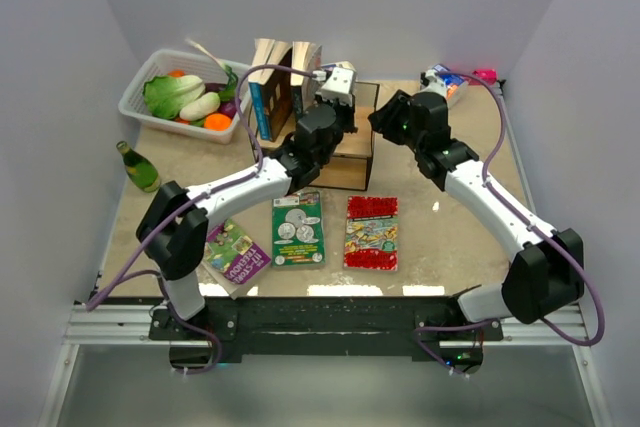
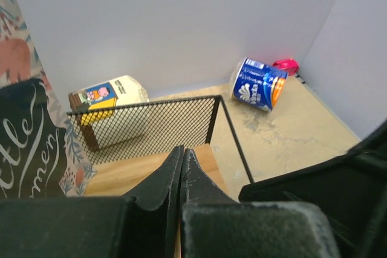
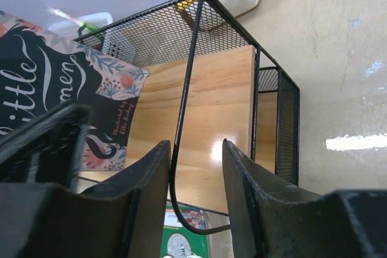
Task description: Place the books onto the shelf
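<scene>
The shelf (image 1: 350,162) stands at the back middle, its wooden board (image 2: 121,173) under my left gripper (image 2: 182,149), which is shut on nothing. Three books stand upright at its left end: a blue one (image 1: 264,107), a dark brown one and a dark "Little Women" one (image 3: 42,89), also at the left edge of the left wrist view (image 2: 24,149). My right gripper (image 3: 195,143) is open at the shelf's right front corner, with the thin black frame rod (image 3: 184,89) between its fingers, close to the left one. Green (image 1: 298,229), red (image 1: 371,232) and purple-and-green (image 1: 237,252) books lie flat on the table in front.
A white basket (image 1: 135,107) of toy vegetables sits at the back left, a green bottle (image 1: 140,167) lies below it. A white carton (image 2: 112,98) is behind the shelf. A blue can (image 2: 259,84) and a pink object (image 2: 285,66) lie at the back right.
</scene>
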